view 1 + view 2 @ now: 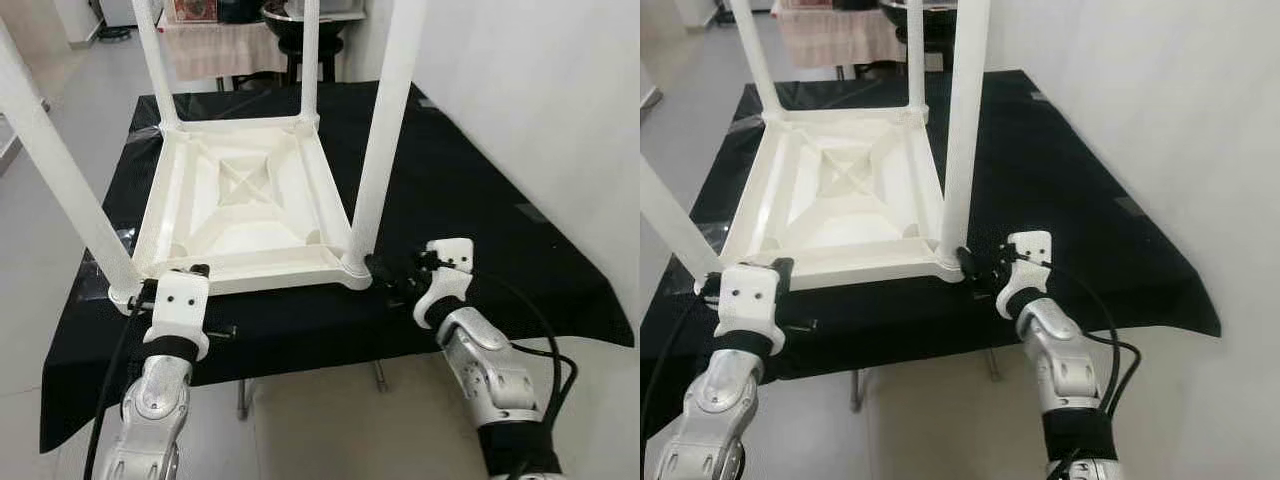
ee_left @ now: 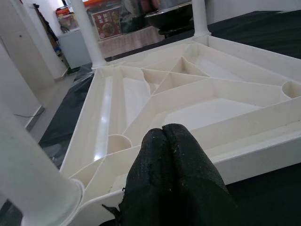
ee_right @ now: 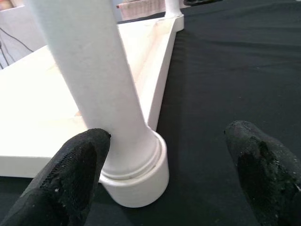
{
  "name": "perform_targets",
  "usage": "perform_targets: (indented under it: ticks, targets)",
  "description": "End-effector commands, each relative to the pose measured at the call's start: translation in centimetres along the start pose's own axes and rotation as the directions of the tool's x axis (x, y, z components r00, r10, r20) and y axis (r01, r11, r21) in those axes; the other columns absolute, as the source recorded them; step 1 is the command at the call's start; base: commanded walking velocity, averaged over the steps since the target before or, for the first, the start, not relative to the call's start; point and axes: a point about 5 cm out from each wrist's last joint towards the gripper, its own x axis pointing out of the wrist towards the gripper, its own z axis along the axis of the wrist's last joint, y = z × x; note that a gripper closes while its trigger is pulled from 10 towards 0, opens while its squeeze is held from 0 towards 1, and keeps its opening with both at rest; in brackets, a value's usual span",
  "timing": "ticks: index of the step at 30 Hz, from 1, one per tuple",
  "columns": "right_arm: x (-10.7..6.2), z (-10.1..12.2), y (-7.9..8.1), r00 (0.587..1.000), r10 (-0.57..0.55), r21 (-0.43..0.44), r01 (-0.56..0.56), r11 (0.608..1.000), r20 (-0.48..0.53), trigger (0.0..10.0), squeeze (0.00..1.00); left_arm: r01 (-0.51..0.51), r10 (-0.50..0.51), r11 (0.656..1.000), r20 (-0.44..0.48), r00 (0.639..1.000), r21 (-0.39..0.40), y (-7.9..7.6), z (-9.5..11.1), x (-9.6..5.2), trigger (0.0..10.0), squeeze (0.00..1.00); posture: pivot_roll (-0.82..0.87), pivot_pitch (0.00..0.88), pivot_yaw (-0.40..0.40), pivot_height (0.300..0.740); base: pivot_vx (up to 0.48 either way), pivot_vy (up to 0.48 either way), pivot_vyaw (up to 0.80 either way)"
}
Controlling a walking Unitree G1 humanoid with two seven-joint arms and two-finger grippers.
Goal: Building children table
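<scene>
- Table [image 1: 245, 195] lies upside down on the black cloth [image 1: 470, 200], top face down, near the cloth's front edge; inverted, presumably, so the sockets face up for fitting.
- Four legs [image 1: 385, 130] stand in the corner sockets, long axes roughly vertical, pointing up.
- Right gripper [image 3: 164, 174]: fingers spread, one touching the front-right leg's base, nothing gripped.
- Left gripper [image 2: 171, 176]: fingers pressed together, empty, at the front-left corner.

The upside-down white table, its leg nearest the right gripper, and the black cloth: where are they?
White table [image 1: 245, 200], left eye view, ribbed underside of its top.
Leg [image 3: 89, 70], right wrist view, middle of the shaft.
Black cloth [image 1: 1040, 170], right eye view, bare patch right of the table.
</scene>
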Motion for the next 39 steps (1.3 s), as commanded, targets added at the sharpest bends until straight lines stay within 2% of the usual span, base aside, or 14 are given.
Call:
perform_targets:
  ticks: [1, 10, 16, 18, 22, 26, 32, 36, 39]
  targets:
    - [0.2, 0.0, 0.2, 1.000, 0.008, 0.007, -0.008, 1.000, 0.008, 10.0, 0.00, -0.010, 0.010, 1.000, -0.001, 1.000, 0.013, 0.1, -0.2, 0.1, 10.0, 0.00, 0.06, 0.094, -0.005, 0.740, 0.000, 0.000, 0.00]
    - [0.4, 0.2, 0.2, 1.000, 0.009, -0.022, -0.009, 1.000, 0.014, 10.0, 0.00, -0.006, 0.006, 1.000, -0.021, 1.000, 0.002, 0.1, -0.3, -0.2, 10.0, 0.00, 0.07, 0.094, -0.007, 0.740, 0.000, 0.000, 0.00]
    - [0.6, 0.9, -0.3, 0.999, 0.045, -0.080, -0.042, 0.996, 0.027, 10.0, 0.00, -0.011, 0.009, 0.999, -0.065, 0.998, -0.041, 0.4, -0.7, -1.5, 10.0, 0.00, 0.09, 0.093, 0.008, 0.740, 0.000, 0.000, 0.00]
    - [0.6, 1.3, -0.8, 0.999, 0.040, -0.090, -0.037, 0.995, 0.035, 10.0, 0.00, -0.052, 0.044, 0.996, -0.100, 0.994, -0.074, 1.0, -1.2, -2.1, 10.0, 0.00, 0.09, 0.095, 0.009, 0.740, 0.000, 0.000, 0.00]
    - [0.7, 1.3, -1.1, 0.999, 0.034, -0.103, -0.030, 0.994, 0.033, 10.0, 0.00, -0.099, 0.092, 0.993, -0.115, 0.989, -0.064, 1.9, -1.5, -2.5, 10.0, 0.00, 0.09, 0.096, 0.007, 0.740, 0.000, 0.000, 0.00]
    - [0.7, 1.2, -1.3, 0.999, 0.034, -0.114, -0.030, 0.993, 0.030, 10.0, 0.00, -0.193, 0.178, 0.977, -0.144, 0.973, -0.095, 4.0, -2.0, -2.8, 10.0, 0.00, 0.10, 0.100, 0.004, 0.740, 0.000, 0.000, 0.00]
    - [0.5, 1.2, -1.6, 0.998, 0.053, -0.119, -0.049, 0.992, 0.030, 10.0, 0.00, -0.229, 0.213, 0.968, -0.148, 0.966, -0.102, 5.0, -2.1, -2.8, 10.0, 0.00, 0.10, 0.100, 0.002, 0.740, 0.000, 0.000, 0.00]
    - [-0.7, 1.9, -1.5, 0.972, 0.230, -0.127, -0.223, 0.967, 0.046, 10.0, 0.00, -0.210, 0.196, 0.973, -0.130, 0.972, -0.100, 5.2, -2.1, -2.6, 10.0, 0.00, 0.10, 0.099, -0.002, 0.740, 0.000, 0.000, 0.00]
    - [-1.4, 2.5, -2.1, 0.957, 0.287, -0.139, -0.278, 0.951, 0.051, 10.0, 0.00, -0.153, 0.145, 0.984, -0.083, 0.986, -0.096, 4.7, -1.8, -2.7, 10.0, 0.00, 0.09, 0.097, -0.002, 0.740, 0.000, 0.000, 0.00]
